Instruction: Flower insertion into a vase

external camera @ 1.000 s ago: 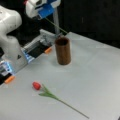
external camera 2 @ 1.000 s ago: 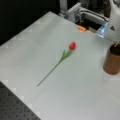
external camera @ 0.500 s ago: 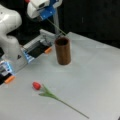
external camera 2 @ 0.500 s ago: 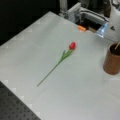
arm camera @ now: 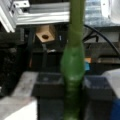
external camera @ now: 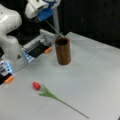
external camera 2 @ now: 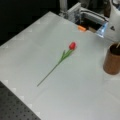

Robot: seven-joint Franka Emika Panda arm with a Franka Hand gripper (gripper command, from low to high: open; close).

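1. A pale grey table (external camera: pixel 95 75) filled both front views, with a black backdrop behind it and aluminium framing (external camera 2: pixel 85 15) along its far edge.
2. The vase (external camera: pixel 62 50), a dark-brown upright cylinder, stood on the table towards a front view's top centre; in a front view it sat at the right edge (external camera 2: pixel 113 60).
3. The gripper (external camera: pixel 41 17) hung above and to the left of the vase in a front view, at the top of the frame.
4. A thin green stem (external camera: pixel 53 28) ran down at a slant from the gripper to the vase's mouth, its lower end at the rim.
5. In the wrist view the same stem (arm camera: pixel 73 65) ran up the middle of the frame between two dark fingers (arm camera: pixel 47 86), which sat close against it on either side, so the jaws appeared clamped on the stem.
6. A second flower, a red tulip (external camera: pixel 36 85), lay flat on the table well apart from the vase, with its long stalk (external camera: pixel 70 106) trailing away; it also showed in a front view (external camera 2: pixel 72 45).
7. The white arm base (external camera: pixel 10 37) stood at a front view's left.
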